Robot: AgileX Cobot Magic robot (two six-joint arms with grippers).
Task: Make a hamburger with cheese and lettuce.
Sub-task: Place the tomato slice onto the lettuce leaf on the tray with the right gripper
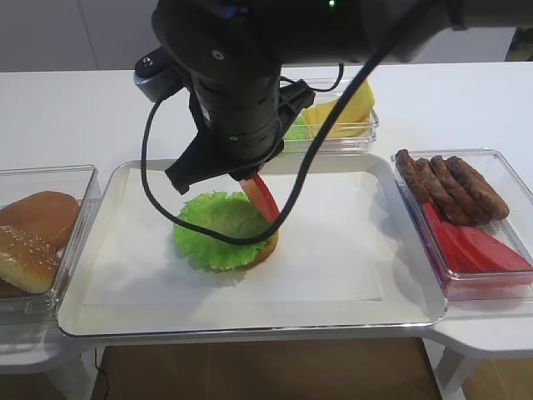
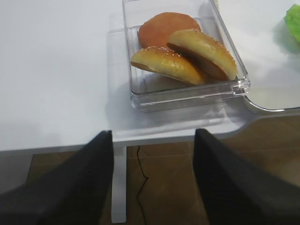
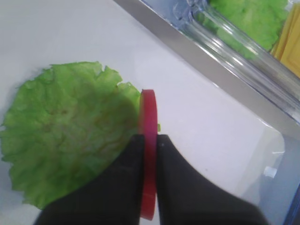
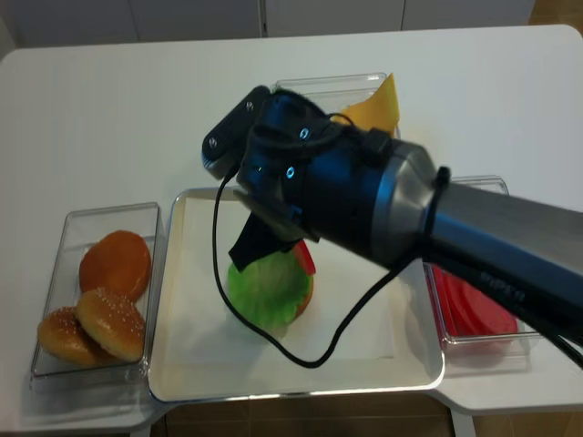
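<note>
Fingers of my right claw (image 3: 149,154) are clamped on a red slice (image 3: 148,140), held on edge just above the lettuce (image 3: 70,133). Lettuce lies on the bun base (image 1: 265,250) of the hamburger, on the tray (image 1: 350,308). Cheese (image 1: 346,108) sits in a clear box beyond the tray's far edge. My left claw (image 2: 152,187) is spread apart near the box of buns (image 2: 183,51), left of the tray.

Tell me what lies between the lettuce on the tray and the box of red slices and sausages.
In the exterior high view, only bare white tray separates the lettuce from the box, apart from the red slice in the right gripper.
</note>
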